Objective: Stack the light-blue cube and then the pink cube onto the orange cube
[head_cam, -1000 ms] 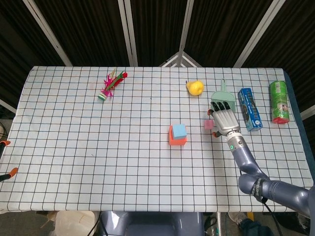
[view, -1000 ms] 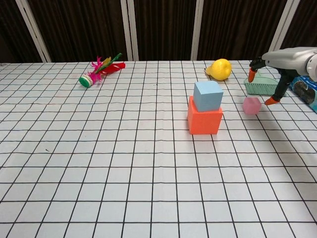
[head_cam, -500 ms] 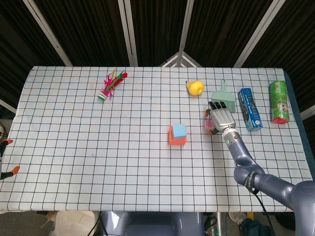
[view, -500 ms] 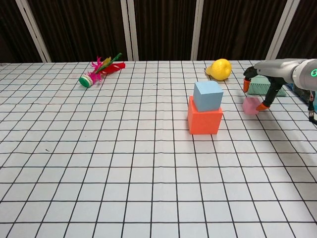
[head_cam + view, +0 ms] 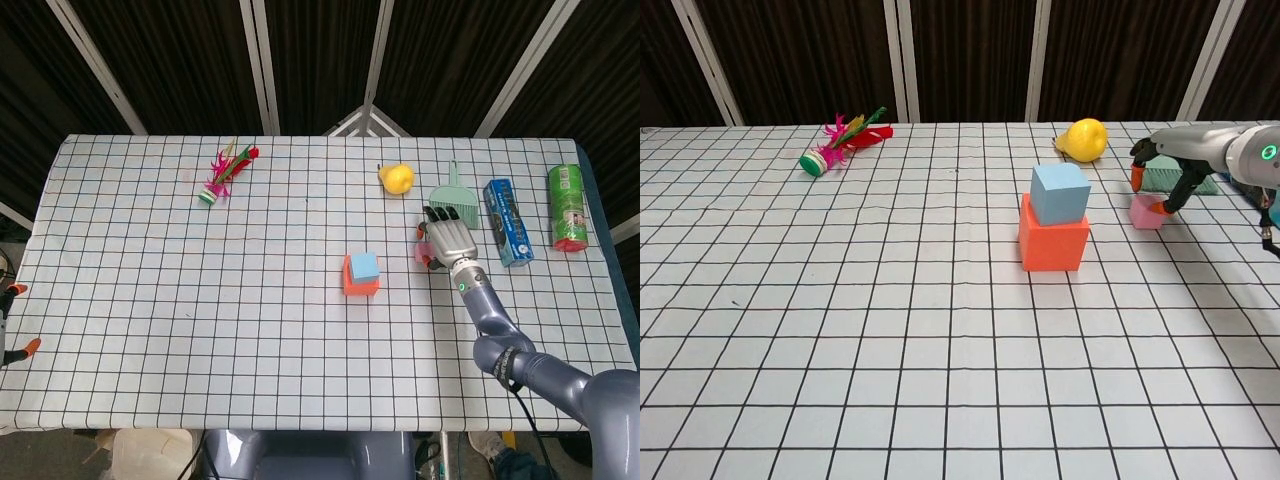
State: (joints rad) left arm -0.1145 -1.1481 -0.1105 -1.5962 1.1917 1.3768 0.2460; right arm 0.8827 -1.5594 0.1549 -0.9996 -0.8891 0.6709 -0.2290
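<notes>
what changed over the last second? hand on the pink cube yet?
The right hand has come down a little further over the pink cube. Its fingertips now sit at the cube's top and side, but a closed grip can't be confirmed. The pink cube hasn't visibly shifted or lifted. The light-blue cube stays stacked on the orange cube. The left hand is at the left edge of the head view throughout.

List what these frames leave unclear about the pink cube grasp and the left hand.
- Pink cube: head view, mostly covered by the right hand.
- Grip: chest view, fingers sit over the cube; whether they clamp it cannot be told.
- Left hand: head view, only the fingertips show at the left edge.
- Blue box: print too small to read.
</notes>
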